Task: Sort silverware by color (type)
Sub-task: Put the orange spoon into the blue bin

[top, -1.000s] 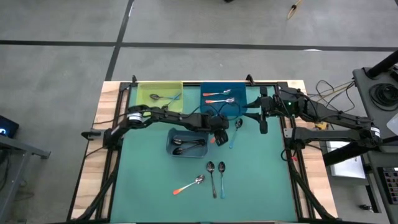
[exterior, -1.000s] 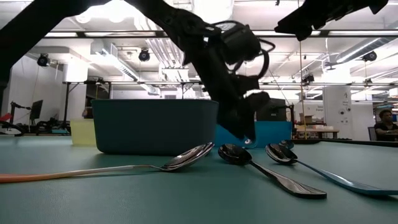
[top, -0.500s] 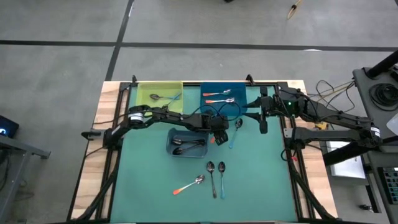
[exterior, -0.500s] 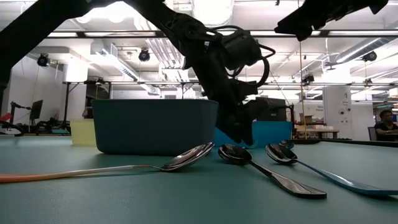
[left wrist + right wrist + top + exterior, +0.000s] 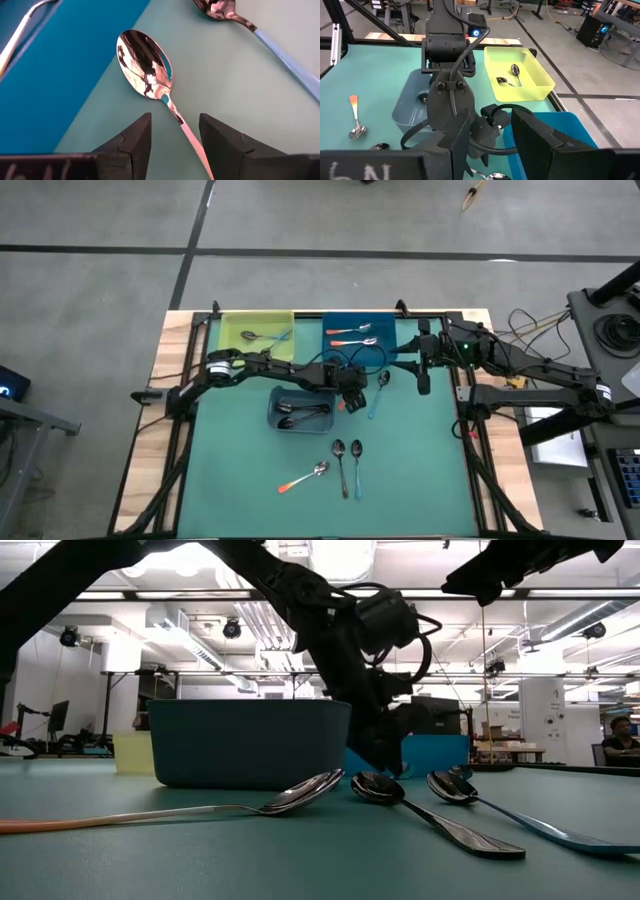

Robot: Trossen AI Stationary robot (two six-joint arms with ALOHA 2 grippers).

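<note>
Left jaws (image 5: 172, 135): set apart, one finger on each side of the handle of an orange-handled spoon (image 5: 150, 67). The fingers (image 5: 134, 137) stand clear of the handle; contact cannot be confirmed. The spoon lies flat on the table (image 5: 235, 90), bowl up, just beside the edge of the dark blue bin (image 5: 45, 85). In the high view the left jaws (image 5: 352, 398) are low over the table centre, between the grey bin (image 5: 272, 412) and a light-blue-handled spoon (image 5: 380, 392).

Right jaws (image 5: 490, 135): open and empty. In the high view they (image 5: 423, 380) hover above the table's far right part, beside the dark blue bin (image 5: 334, 352), well clear of the surface.

Silverware positions, high view:
- Yellow-green bin (image 5: 256, 320): two spoons, one of them light-blue-handled (image 5: 278, 338).
- Dark blue bin: two orange-handled spoons (image 5: 350, 330).
- Grey bin: several all-dark spoons (image 5: 305, 412).
- Near table area: one dark spoon (image 5: 341, 465), one light-blue-handled spoon (image 5: 356, 465) just beside it, and one orange-handled spoon (image 5: 305, 476) to their left.

In the low view these three spoons lie in the foreground with their bowls close together; the orange-handled one (image 5: 200, 808) points left.
</note>
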